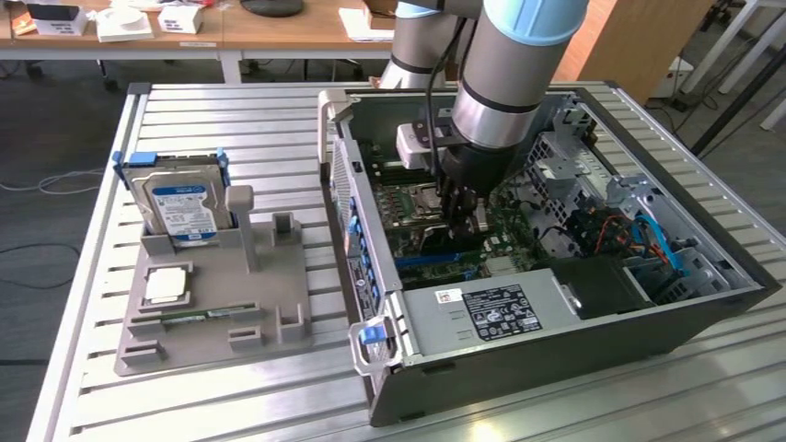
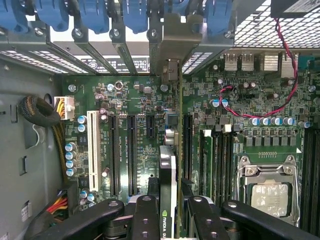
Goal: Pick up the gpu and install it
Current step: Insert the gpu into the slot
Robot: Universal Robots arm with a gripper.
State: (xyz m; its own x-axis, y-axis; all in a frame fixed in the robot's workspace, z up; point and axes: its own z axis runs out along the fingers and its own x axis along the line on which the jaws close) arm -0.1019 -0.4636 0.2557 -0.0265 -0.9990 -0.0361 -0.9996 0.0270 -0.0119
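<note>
The gpu [image 2: 168, 170] appears edge-on in the wrist view, a thin black card with a green-lettered label. It stands upright over the green motherboard [image 2: 140, 100], between the long black slots. Its silvery metal bracket [image 2: 171, 45] reaches the row of rear slot openings. My gripper [image 2: 170, 207] is shut on the gpu, one black finger [image 2: 145, 215] on each side of the card. In the exterior view the gripper [image 1: 461, 221] reaches down into the open computer case [image 1: 565, 350], just above the motherboard. Whether the card's edge sits in a slot I cannot tell.
Blue slot latches [image 2: 95, 15] line the case's rear wall. A CPU socket [image 2: 270, 195] and a red-black cable [image 2: 250, 112] lie to one side of the card. On the exterior view's left a grey holder [image 1: 209, 304] carries a silver hard drive [image 1: 179, 203] and a green memory stick [image 1: 197, 316].
</note>
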